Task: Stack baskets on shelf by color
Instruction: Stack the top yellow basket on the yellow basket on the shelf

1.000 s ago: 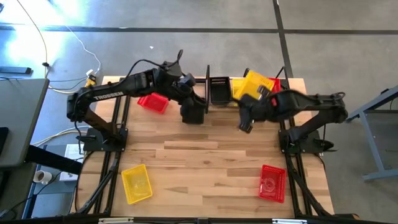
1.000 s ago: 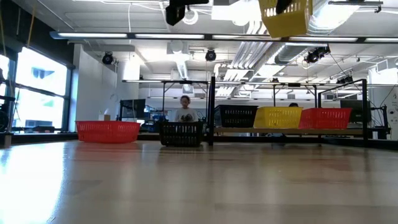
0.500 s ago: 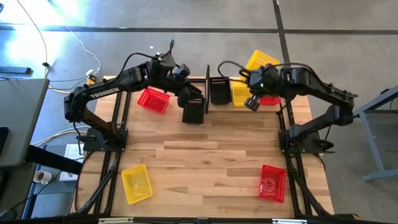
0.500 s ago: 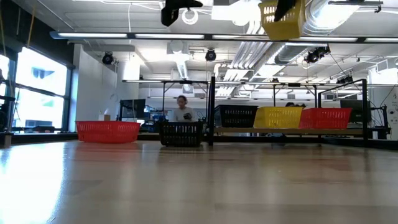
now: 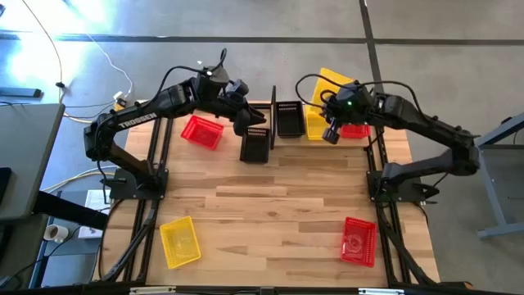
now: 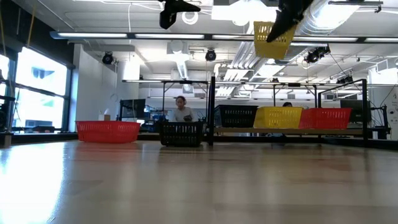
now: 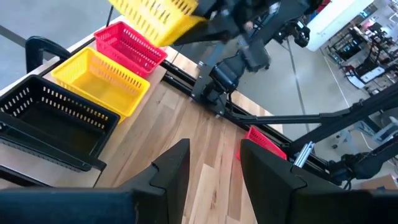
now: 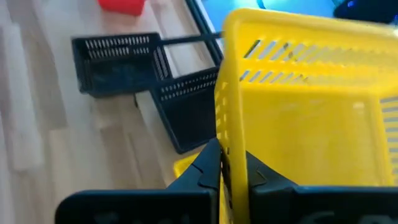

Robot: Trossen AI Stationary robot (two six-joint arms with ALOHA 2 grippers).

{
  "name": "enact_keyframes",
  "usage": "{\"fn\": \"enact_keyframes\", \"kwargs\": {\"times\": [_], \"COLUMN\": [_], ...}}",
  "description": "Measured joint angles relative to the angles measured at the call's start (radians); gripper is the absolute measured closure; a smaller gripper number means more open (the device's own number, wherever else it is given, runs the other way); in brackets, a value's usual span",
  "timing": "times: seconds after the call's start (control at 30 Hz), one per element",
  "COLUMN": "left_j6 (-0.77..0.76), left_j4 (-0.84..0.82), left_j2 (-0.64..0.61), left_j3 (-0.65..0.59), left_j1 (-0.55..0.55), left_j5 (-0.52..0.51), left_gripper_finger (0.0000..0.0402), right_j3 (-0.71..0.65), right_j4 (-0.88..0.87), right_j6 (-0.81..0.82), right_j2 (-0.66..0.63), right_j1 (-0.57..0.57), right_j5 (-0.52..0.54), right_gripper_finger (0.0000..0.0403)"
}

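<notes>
A pale, planked wooden table [image 5: 270, 197] is seen from above, with a low black metal-frame shelf [image 5: 273, 106] of thin posts at its far edge. On the shelf three perforated plastic baskets are set side by side: one black [image 6: 236, 116], one yellow [image 6: 278, 117], one red [image 6: 325, 117]. Four more rectangular mesh baskets lie on the table: a black one [image 5: 255, 146] just in front of the shelf, a red one [image 5: 201, 132] near the left arm, a yellow one [image 5: 180, 241] and a red one [image 5: 359, 241] at the near corners. An eighth basket, yellow [image 5: 337, 84], is held tilted in the air above the shelf, its rim clamped between the fingers of the right gripper [image 8: 229, 167]. The left gripper [image 7: 214, 163] is raised near the shelf's left end, fingers apart and empty.
</notes>
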Motion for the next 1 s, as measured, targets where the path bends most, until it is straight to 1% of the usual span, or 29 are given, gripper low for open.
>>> {"fn": "enact_keyframes", "kwargs": {"times": [0.2,0.37,0.47,0.63,0.8,1.0], "left_j6": [0.000,0.000,0.000,0.000,0.000,0.003], "left_j4": [0.000,0.001,0.001,0.001,0.001,0.001], "left_j2": [0.000,0.000,0.000,0.000,0.000,0.000], "left_j3": [0.000,0.000,0.000,0.000,0.000,0.000], "left_j1": [0.000,0.000,0.000,0.000,0.000,0.000], "left_j5": [-0.001,-0.003,-0.003,-0.003,-0.003,-0.003], "left_gripper_finger": [0.0271,0.0271,0.0271,0.0271,0.0271,0.0271], "right_j3": [-0.173,-0.265,-0.305,-0.353,-0.394,-0.421], "right_j4": [0.121,0.181,0.183,0.184,0.206,0.238], "right_j6": [-0.243,-0.383,-0.458,-0.524,-0.541,-0.534], "right_j2": [-0.047,-0.047,-0.047,-0.047,-0.047,-0.037], "right_j1": [-0.069,-0.125,-0.150,-0.200,-0.255,-0.274], "right_j5": [-0.133,-0.222,-0.259,-0.345,-0.363,-0.380], "right_gripper_finger": [0.0403,0.0403,0.0403,0.0403,0.0403,0.0403]}}
